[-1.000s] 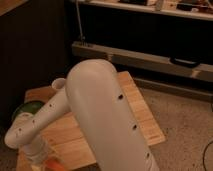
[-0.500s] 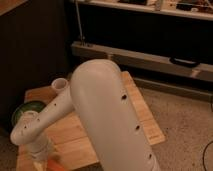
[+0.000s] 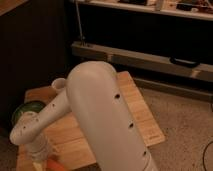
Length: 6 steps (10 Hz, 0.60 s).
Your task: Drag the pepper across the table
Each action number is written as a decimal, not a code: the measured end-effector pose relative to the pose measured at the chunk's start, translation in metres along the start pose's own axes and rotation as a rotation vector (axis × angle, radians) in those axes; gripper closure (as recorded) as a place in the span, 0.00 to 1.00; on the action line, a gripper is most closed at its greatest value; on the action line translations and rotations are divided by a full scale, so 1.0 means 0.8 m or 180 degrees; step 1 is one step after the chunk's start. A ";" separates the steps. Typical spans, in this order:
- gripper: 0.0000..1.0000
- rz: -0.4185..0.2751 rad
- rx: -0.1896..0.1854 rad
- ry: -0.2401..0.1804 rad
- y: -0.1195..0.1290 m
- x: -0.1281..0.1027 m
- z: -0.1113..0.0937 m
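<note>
I see the gripper (image 3: 41,159) at the very bottom of the view, at the end of the thick white robot arm (image 3: 100,115) that fills the middle. The white wrist (image 3: 29,131) comes in from the left and the gripper points down toward the light wooden plank-top table (image 3: 135,107), over its near left part. The bottom edge of the view cuts off the lower part of the gripper. Its fingers stand spread apart, and the pepper is not in their grip.

The small, slim orange-red pepper (image 3: 56,165) lies on the table just to the right of the gripper, also at the bottom edge, so only its upper part shows. It is very close to the gripper, but I cannot tell if the two are touching.

Behind the gripper, farther along the left side of the table, there is a round dark green object (image 3: 27,107), partly covered by the wrist. Above and to the right of the gripper, a pale cup-like shape (image 3: 59,85) shows near the bend of the arm. I cannot tell if it stands on the table or belongs to the arm. To the right of the gripper, past the big arm, the planks go on to the far right corner of the table. Well beyond the gripper, a grey metal rail (image 3: 150,60) runs across a dark shelf (image 3: 140,30), and a speckled floor (image 3: 185,120) lies at the right.
</note>
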 end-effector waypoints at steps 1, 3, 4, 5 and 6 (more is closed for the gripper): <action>0.40 -0.0024 -0.0009 0.0017 0.002 -0.003 0.001; 0.57 -0.0017 -0.0016 0.0052 0.001 -0.003 0.002; 0.60 -0.0001 -0.0020 0.0072 -0.001 -0.002 0.003; 0.60 0.0012 -0.0023 0.0088 -0.002 -0.002 0.004; 0.60 0.0019 -0.0023 0.0103 -0.003 -0.003 0.005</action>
